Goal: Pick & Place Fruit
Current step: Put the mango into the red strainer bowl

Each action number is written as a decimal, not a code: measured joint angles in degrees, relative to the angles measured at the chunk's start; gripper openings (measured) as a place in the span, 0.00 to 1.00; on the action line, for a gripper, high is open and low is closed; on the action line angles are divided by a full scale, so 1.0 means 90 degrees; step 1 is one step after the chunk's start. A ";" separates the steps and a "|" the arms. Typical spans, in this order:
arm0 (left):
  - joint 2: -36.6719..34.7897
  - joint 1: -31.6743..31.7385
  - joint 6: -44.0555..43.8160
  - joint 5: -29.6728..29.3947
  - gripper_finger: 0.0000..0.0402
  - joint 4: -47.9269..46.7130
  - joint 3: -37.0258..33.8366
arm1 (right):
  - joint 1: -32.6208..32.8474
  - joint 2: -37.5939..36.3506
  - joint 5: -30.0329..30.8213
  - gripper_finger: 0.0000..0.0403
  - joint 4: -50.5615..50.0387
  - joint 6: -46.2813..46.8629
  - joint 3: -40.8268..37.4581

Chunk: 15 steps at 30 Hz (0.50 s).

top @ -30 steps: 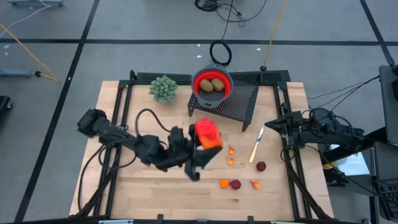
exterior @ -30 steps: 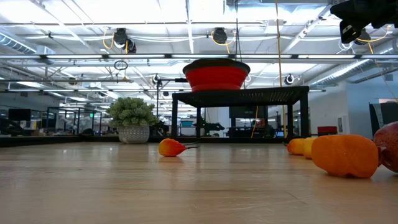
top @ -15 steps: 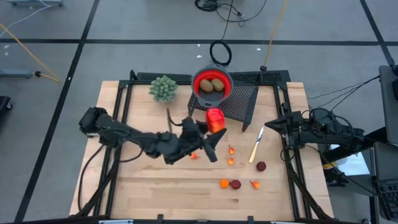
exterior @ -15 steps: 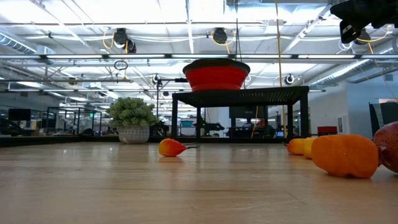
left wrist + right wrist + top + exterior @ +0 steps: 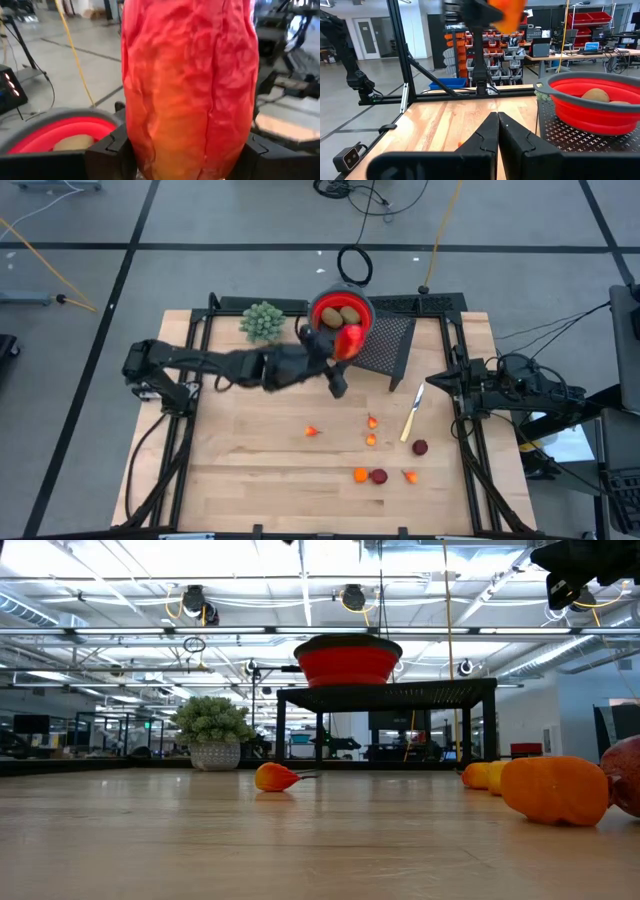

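While the left gripper (image 5: 338, 352) is clamping the red-orange fruit (image 5: 349, 340) at the red bowl's (image 5: 318, 307) near rim by the table's far edge, the carry is ending; next, releasing over the two ovals (image 5: 340, 317). The right gripper (image 5: 432, 382) is waiting closed at the right edge.

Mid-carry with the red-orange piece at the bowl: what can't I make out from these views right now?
- Left pincer: high view, its fingers lie under the red-orange piece.
- Left wrist view: that piece blocks most of the red bowl; only one oval peeks out.
- Right wrist view: the carried piece is blurred and cut by the top edge.
- Low view: the bowl's contents sit behind its wall.
- Small bits: too tiny to identify from above.
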 joint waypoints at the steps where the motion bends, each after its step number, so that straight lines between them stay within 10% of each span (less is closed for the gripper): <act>1: -0.0020 0.0157 0.0000 0.0202 0.50 -0.0146 0.0000 | 0.0000 0.0000 0.0000 0.00 0.0000 0.0000 0.0000; 15: 0.0027 0.2036 0.1238 0.2124 0.51 -0.0959 0.0000 | 0.0000 -0.0001 0.0000 0.00 0.0000 0.0022 0.0000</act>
